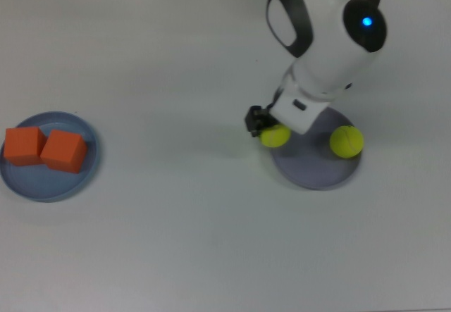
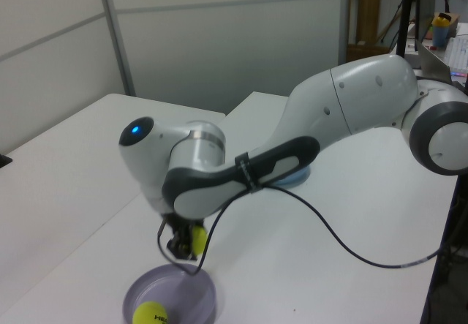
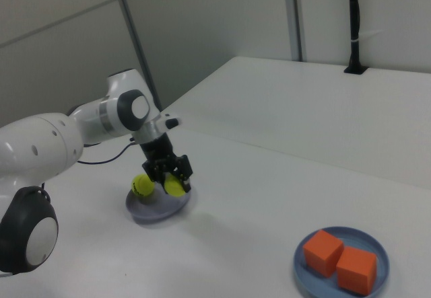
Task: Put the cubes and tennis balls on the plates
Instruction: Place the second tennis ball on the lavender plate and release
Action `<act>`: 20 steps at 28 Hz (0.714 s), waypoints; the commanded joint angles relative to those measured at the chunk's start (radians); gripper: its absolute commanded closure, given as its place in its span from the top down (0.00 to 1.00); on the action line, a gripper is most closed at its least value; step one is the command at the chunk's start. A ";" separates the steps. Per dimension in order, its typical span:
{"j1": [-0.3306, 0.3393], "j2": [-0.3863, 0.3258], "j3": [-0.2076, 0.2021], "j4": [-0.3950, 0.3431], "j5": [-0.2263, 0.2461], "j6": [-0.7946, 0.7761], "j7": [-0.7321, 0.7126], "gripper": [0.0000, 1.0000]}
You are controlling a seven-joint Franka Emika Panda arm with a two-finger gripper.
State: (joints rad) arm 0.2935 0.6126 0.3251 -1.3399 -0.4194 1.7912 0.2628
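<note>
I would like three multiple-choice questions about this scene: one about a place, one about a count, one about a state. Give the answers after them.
1. Where are the two orange cubes?
A. On the bare table
B. On the light blue plate
C. On the lavender plate

2. How many tennis balls rest free on the lavender plate?
A. None
B. One
C. Two

3. What is the gripper doing?
A. Holding a tennis ball
B. Holding a cube
C. Hanging open with nothing in it

Answers:
1 B: the cubes sit side by side on the light blue plate.
2 B: one ball rests on the lavender plate.
3 A: the gripper is shut on the second ball, above the lavender plate's edge.
</note>
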 commanded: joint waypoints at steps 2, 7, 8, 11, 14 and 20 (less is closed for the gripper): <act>0.038 -0.001 0.002 -0.045 -0.019 0.057 0.062 1.00; 0.041 -0.002 0.002 -0.039 -0.004 0.057 0.078 1.00; 0.041 -0.002 0.003 -0.038 -0.004 0.057 0.078 1.00; 0.041 -0.011 0.005 -0.033 -0.010 0.057 0.076 1.00; 0.036 -0.031 0.005 -0.007 -0.004 0.053 0.073 1.00; -0.031 -0.135 -0.001 -0.005 0.065 0.053 0.039 1.00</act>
State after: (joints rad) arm 0.3232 0.5817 0.3279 -1.3148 -0.4141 1.8311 0.3245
